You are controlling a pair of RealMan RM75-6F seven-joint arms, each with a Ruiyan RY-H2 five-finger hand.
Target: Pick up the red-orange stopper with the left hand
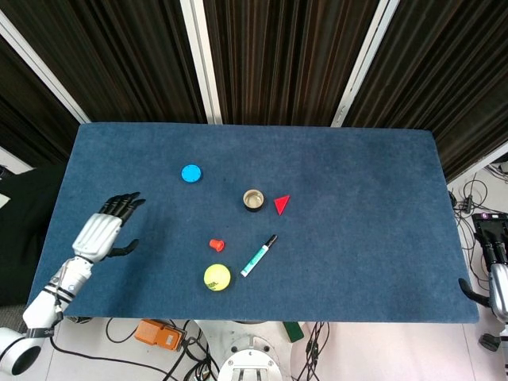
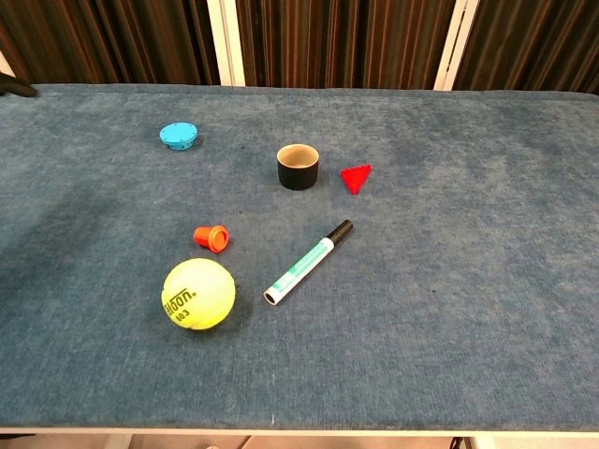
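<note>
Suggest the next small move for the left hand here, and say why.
Probably carry the left hand further right across the blue felt table toward the small red-orange stopper. The hand is open, holds nothing, and sits well left of the stopper, which lies just beyond the yellow tennis ball.

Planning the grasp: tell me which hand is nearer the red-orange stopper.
Left. The left hand hovers over the table, left of the red-orange stopper. The right hand sits off the table's far right edge.
</note>
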